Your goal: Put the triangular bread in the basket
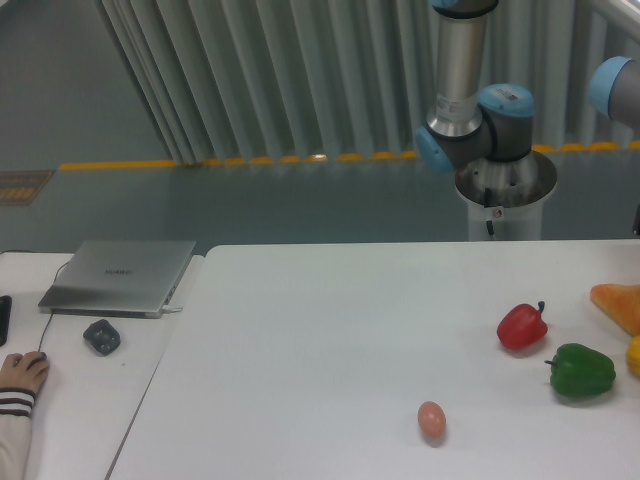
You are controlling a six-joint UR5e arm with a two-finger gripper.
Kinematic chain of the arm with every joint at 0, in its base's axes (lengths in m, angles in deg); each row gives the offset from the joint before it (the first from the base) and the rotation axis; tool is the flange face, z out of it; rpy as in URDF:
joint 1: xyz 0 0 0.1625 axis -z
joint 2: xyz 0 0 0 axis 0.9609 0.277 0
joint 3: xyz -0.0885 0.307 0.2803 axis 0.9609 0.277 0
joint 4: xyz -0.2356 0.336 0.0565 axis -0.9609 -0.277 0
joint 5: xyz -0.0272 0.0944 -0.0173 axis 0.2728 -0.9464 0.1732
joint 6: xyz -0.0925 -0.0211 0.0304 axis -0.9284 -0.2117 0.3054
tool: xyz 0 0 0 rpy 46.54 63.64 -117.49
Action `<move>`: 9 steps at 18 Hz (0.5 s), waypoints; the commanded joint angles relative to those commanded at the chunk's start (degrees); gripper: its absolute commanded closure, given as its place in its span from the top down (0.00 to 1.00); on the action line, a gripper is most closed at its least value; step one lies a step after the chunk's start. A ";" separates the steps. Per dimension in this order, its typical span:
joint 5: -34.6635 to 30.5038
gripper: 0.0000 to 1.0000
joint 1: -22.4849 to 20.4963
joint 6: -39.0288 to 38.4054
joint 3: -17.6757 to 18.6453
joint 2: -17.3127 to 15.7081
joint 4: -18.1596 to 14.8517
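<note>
- Five food items lie on the white table (330, 330), all toward its right side; the triangular bread (618, 304) is at the far right edge, a flat golden-orange wedge cut off by the frame border, resting on the tabletop
- Just nearer than the bread, a sliver of a yellow pepper (634, 356) shows at the right edge; most of it is out of view
- The green pepper (582, 370) sits left of the yellow one and near it; the red pepper (522, 326) stands a little farther back and to the left, stem up; the two are close but apart
- The small pinkish egg (431, 420) lies alone toward the near edge, left of the peppers and well apart from the bread
- The robot arm (472, 120) rises behind the far edge of the table on a pale pedestal, with blue-capped joints; its upper links run out of the top of the frame, so the gripper is not visible and whether its fingers are spread or closed cannot be told
- On a separate table to the left lies a closed silver laptop (120, 275); a dark mouse-like object (101, 336) sits near it; a person's hand (20, 372) in a striped cuff rests at the near left edge
</note>
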 joint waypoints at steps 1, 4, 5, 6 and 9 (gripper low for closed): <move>-0.09 1.00 0.00 -0.09 0.00 -0.09 0.00; 0.00 1.00 0.70 -0.09 0.00 -0.09 0.09; 0.09 1.00 1.05 -0.09 -0.09 -0.09 0.17; 0.18 1.00 1.84 -0.17 -0.52 0.09 0.26; 0.26 1.00 3.42 -0.35 -0.79 0.70 0.70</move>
